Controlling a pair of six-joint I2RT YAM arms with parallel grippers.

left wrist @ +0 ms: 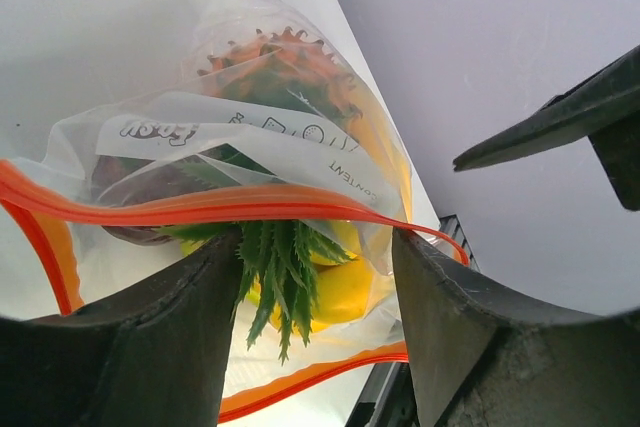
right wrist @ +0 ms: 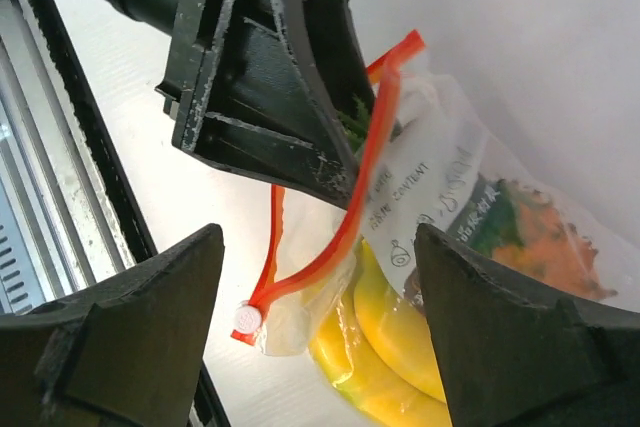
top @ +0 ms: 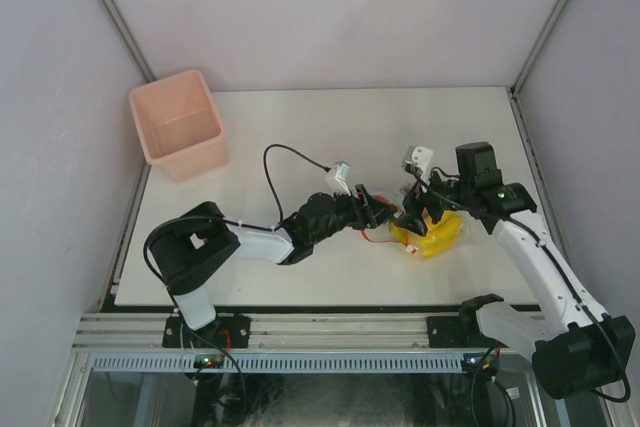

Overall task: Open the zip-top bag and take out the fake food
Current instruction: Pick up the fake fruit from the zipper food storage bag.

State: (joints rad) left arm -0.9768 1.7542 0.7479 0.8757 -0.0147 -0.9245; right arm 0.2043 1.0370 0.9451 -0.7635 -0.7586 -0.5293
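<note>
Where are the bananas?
In the top view the bananas sit inside the bag, right of centre on the table, under the right gripper.

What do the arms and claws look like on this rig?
Left arm and right arm: white link shells, black joints, small white wrist camera blocks. Looping black cable on the left. Left claw and right claw: matte black wedge fingers; left one scuffed.

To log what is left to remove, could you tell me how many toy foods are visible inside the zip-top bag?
3 distinguishable: the yellow banana bunch near the mouth of the zip-top bag, the orange pineapple deeper inside, and a dark reddish-brown piece. Smaller pieces may be hidden.
</note>
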